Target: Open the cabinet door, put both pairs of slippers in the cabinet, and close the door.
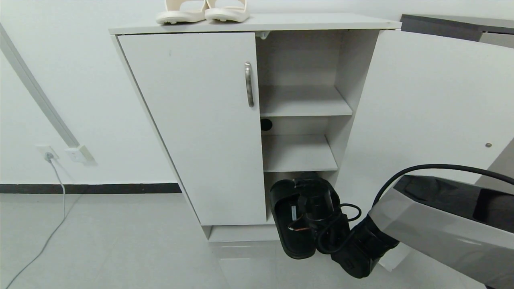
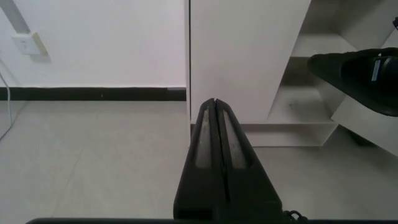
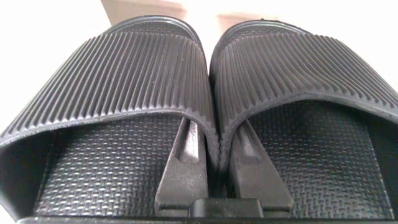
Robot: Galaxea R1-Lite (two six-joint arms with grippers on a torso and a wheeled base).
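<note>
— Where are the black slippers (image 1: 291, 224)?
— Pinched side by side in the right gripper (image 3: 216, 134), one finger under each strap. They sit at the mouth of the cabinet's (image 1: 321, 22) bottom compartment, heels jutting out past its front.
— And the doors?
— The right door (image 1: 421, 104) is open, the left door (image 1: 192, 120) shut.
— The other pair?
— The cream slippers (image 1: 202, 12) rest on top of the cabinet.
— The left gripper (image 2: 214, 124)?
— Fingers pressed together, holding nothing, low over the floor.
</note>
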